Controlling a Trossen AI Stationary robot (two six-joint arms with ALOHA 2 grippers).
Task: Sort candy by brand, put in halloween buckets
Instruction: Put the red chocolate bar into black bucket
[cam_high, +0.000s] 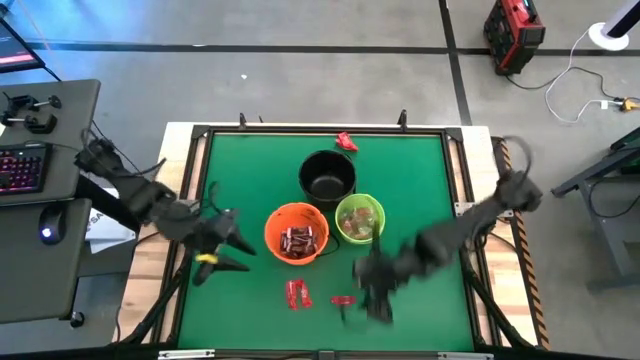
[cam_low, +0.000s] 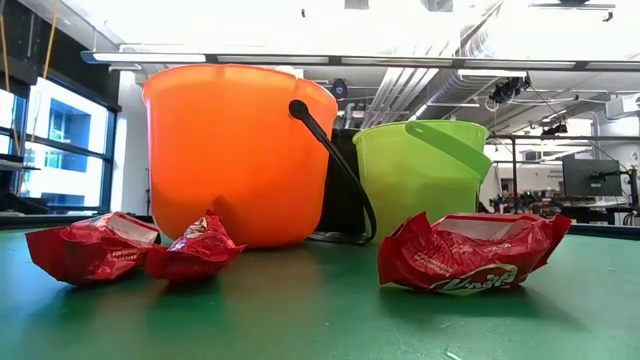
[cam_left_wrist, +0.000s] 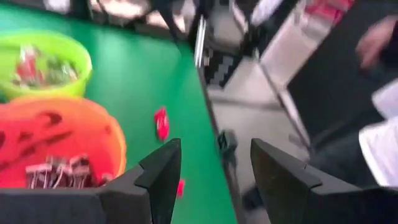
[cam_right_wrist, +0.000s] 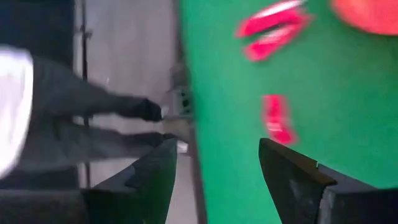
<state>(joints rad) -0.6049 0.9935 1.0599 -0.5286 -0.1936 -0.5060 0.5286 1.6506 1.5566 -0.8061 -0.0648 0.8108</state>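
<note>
Three buckets stand mid-table: black bucket (cam_high: 327, 175), orange bucket (cam_high: 296, 232) holding dark brown and silver candy, and lime green bucket (cam_high: 359, 220) holding pale candy. Red candy lies on the mat: a pair (cam_high: 298, 293), one piece (cam_high: 342, 299), and one by the far edge (cam_high: 346, 141). My left gripper (cam_high: 243, 254) hovers open, left of the orange bucket (cam_left_wrist: 56, 149). My right gripper (cam_high: 375, 296) hovers open, just right of the single red piece (cam_right_wrist: 277, 118). The low view shows red candy (cam_low: 465, 252) in front of the buckets.
The green mat (cam_high: 420, 180) has free room right of the buckets and along the far side. A raised frame edges the table (cam_high: 455, 135). A person's leg (cam_right_wrist: 93, 118) and sleeve (cam_left_wrist: 379, 143) show beyond the near table edge.
</note>
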